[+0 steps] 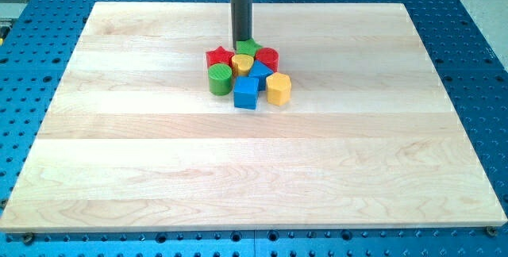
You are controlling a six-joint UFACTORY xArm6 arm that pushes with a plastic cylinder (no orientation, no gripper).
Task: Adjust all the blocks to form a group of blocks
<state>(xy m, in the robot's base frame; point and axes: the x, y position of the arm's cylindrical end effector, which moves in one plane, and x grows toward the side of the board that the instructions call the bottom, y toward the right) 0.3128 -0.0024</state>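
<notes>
Pale wooden desk [119, 170]; my tip [241, 41] (a bare rod, no end effector, holding nothing) touches the green star block [248, 47] atop the huddled blocks

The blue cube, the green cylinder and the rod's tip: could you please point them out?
blue cube [246, 94], camera view, front face.
green cylinder [220, 72], camera view, top face.
my tip [241, 42], camera view, rod's very end, at the green star's top edge.

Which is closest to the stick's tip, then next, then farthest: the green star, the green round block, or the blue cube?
Measured from my tip:
1. Green star, right at the tip, at the cluster's top.
2. Green cylinder, lower toward the view's left.
3. Blue cube, at the cluster's bottom edge.
</notes>
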